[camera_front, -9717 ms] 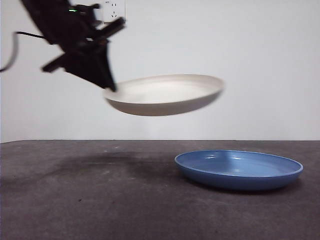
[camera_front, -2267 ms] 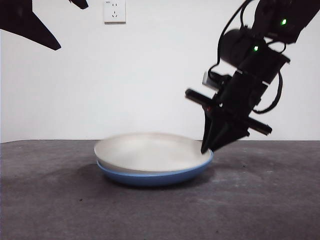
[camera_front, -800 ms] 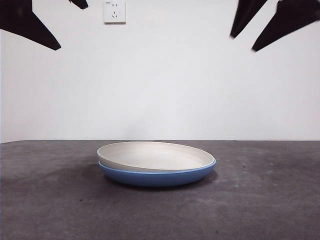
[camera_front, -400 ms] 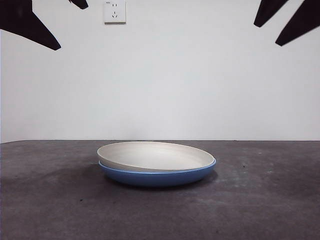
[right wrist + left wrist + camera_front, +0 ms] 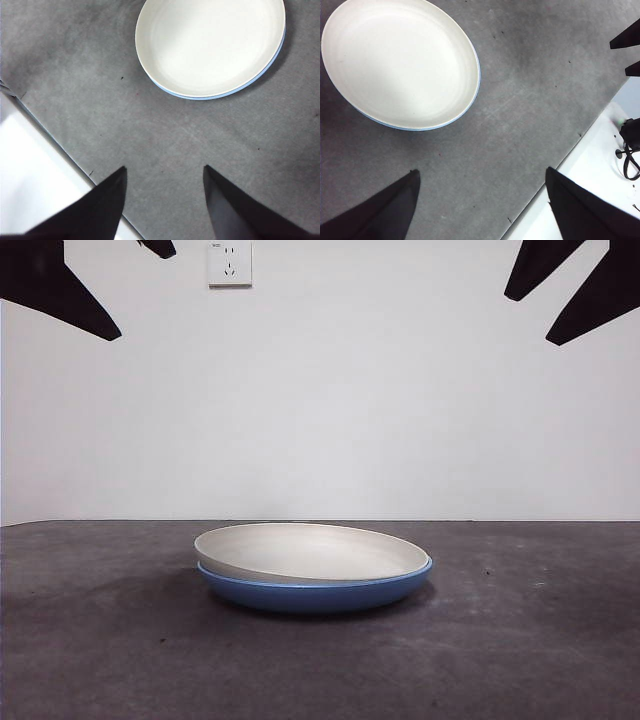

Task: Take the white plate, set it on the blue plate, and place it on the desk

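Since a moment ago our right gripper (image 5: pixel 165 200) has risen clear — jaws part open, empty like the left gripper (image 5: pixel 480 200). We see the white plate (image 5: pixel 310 550) nested in the blue plate (image 5: pixel 315 595) mid-desk (image 5: pixel 520 660), below both.

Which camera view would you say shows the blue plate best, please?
The front view: the blue plate shows its whole outer wall under the white plate, resting on the desk. Both wrist views look down from above, where the white plate covers it, leaving only a thin blue rim edge.
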### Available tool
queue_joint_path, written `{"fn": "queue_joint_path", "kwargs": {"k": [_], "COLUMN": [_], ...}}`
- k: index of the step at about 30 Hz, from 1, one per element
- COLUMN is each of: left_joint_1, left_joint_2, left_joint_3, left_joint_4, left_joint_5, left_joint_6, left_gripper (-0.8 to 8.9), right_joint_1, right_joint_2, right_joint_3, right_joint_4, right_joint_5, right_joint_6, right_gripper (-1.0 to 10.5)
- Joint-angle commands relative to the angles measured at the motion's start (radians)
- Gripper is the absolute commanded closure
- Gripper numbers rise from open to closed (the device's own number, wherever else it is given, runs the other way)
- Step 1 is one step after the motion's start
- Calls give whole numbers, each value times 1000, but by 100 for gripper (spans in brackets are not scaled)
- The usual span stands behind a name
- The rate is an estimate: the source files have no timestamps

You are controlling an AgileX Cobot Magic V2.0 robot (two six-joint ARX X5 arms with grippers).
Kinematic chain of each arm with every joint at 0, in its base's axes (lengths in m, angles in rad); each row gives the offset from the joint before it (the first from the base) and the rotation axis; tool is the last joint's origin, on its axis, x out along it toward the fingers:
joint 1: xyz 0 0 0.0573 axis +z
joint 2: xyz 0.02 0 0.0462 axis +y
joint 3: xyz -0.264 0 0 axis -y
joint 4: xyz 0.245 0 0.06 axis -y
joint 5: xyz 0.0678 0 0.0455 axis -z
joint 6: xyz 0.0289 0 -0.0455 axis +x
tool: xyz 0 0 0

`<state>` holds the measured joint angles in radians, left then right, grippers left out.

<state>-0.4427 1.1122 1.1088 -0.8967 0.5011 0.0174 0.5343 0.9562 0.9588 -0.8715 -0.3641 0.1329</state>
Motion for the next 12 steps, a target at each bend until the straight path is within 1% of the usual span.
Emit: {"fn": "queue_joint_path", "kwargs": {"k": [1, 4, 5, 6, 10, 11, 12], "left_joint_1": [-5, -5, -5, -5, -5, -5, -5], "left_joint_2": [5, 5, 5, 5, 5, 5, 5], "left_joint_3": [8, 8, 8, 8, 8, 8, 8], "left_joint_4": [3, 3, 3, 3, 3, 3, 3], "left_joint_5": [6, 6, 6, 6, 6, 6, 6], "left_joint_6": [16, 16, 16, 16, 16, 16, 16], "left_gripper": [413, 435, 499, 565, 808, 804, 804], "right_joint_1": [8, 8, 8, 8, 8, 8, 8], "right_joint_2": [6, 6, 6, 6, 6, 6, 6], "right_joint_3": [8, 8, 8, 8, 8, 8, 8], "right_joint_4": [9, 3, 0, -5, -8, -8, -8], "right_joint_5": [-2, -2, -2, -2, -2, -2, -2], "right_joint_6": [-11, -11, -11, -11, -15, -19, -19], "right_gripper": [704, 704, 707, 735, 909, 935, 935]}}
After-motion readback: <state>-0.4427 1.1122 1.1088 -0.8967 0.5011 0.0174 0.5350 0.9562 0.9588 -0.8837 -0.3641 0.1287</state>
